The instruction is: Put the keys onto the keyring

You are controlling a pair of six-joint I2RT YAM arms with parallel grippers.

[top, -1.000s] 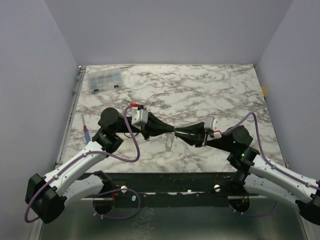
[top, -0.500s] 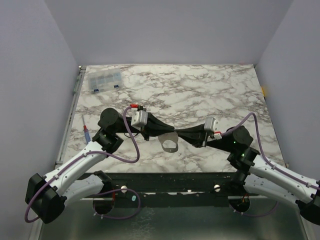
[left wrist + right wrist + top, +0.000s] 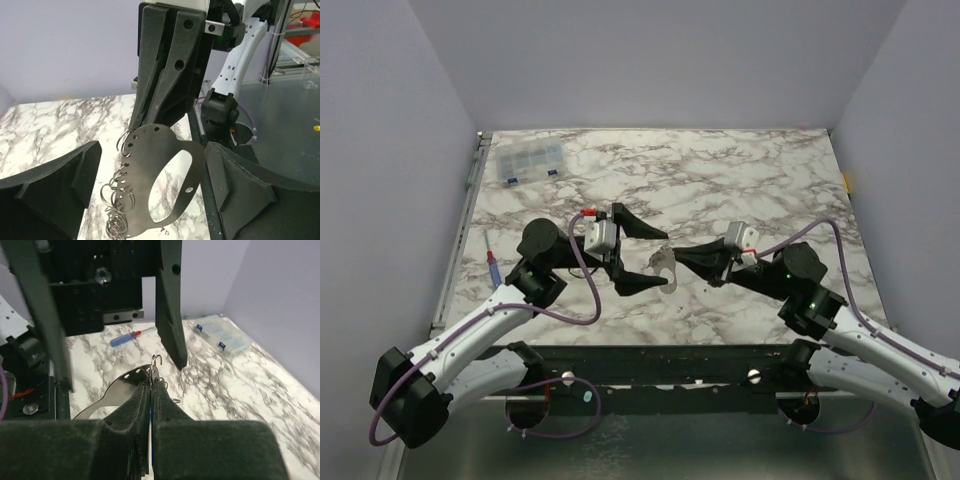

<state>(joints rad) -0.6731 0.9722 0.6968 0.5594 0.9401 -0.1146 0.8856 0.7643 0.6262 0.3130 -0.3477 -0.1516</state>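
The right pincer [image 3: 151,384] is clenched on one edge of a flat grey plate [image 3: 145,187], its two fingers pressed together with no gap; the pinched edge is lost inside that seam, where a thin blue-and-red sliver shows but cannot be identified. A row of holes along the plate's other edge carries small keyrings [image 3: 118,199]; the lowest are cut off by the bottom of the left wrist view, and no separate key can be made out anywhere. From above the plate is small and partly covered by the fingertips, but it is held clear of the table [image 3: 750,190].

The left pincer [image 3: 666,258] is released, its fingers spread wide to either side of the plate and touching neither face of it. Both arms reach inward from their bases, forearms well above the marble, pincers pointing at each other near the table's middle.

A second ago the two pincers met tip to tip, the left one shut, and the plate hung edge-on below them; now the left has sprung apart, the right has closed fully and alone holds the plate, which sits higher and shows its broad face.

Well apart, a screwdriver [image 3: 492,263] lies by the left edge; a clear box [image 3: 528,160] sits at the far left corner.
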